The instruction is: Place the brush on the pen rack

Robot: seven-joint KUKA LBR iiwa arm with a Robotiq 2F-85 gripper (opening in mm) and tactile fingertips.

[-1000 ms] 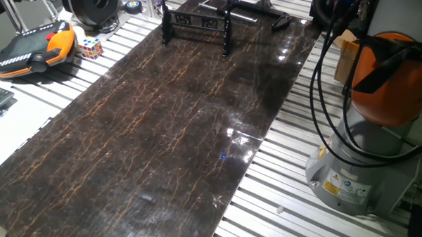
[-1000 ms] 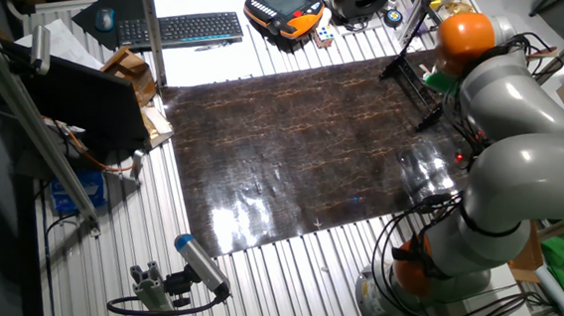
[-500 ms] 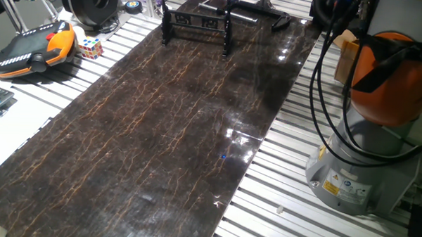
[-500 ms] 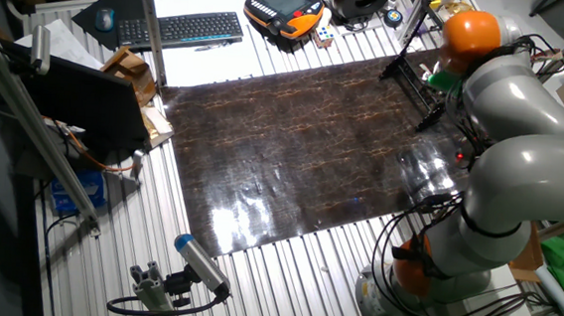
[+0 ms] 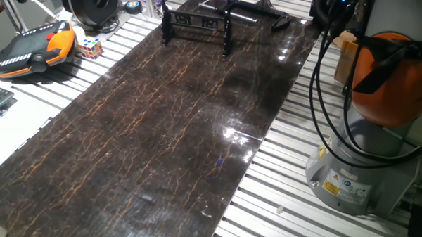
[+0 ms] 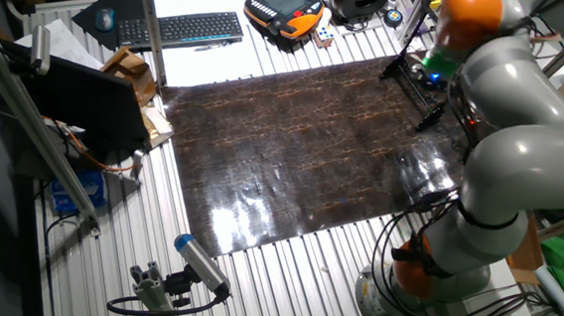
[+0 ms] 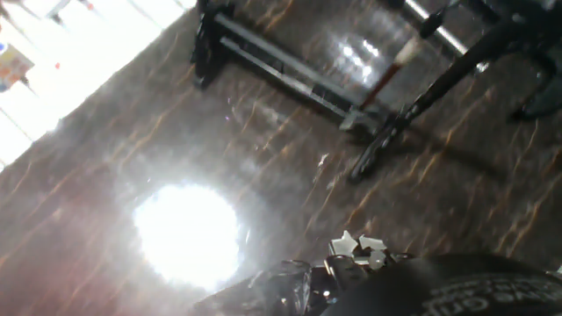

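The pen rack stands at the far end of the dark marbled mat: a low black frame with two posts and a bar. In the hand view the rack lies ahead at the top. The brush, an orange-brown stick with a whitish end, slants just behind the bar near the right post; I cannot tell if it rests on the rack. My gripper's dark body fills the bottom edge of the hand view, and its shut fingertips show as small pale pieces. In the other fixed view the arm hides the gripper.
A silver rod and a black part lie behind the rack. An orange-black pendant and a colour cube sit left of the mat. The robot base and cables stand at the right. A keyboard lies beyond the mat.
In the other fixed view the arm's upper orange joint has risen toward the top of the frame, beside the rack. The rack and the mat have not moved.
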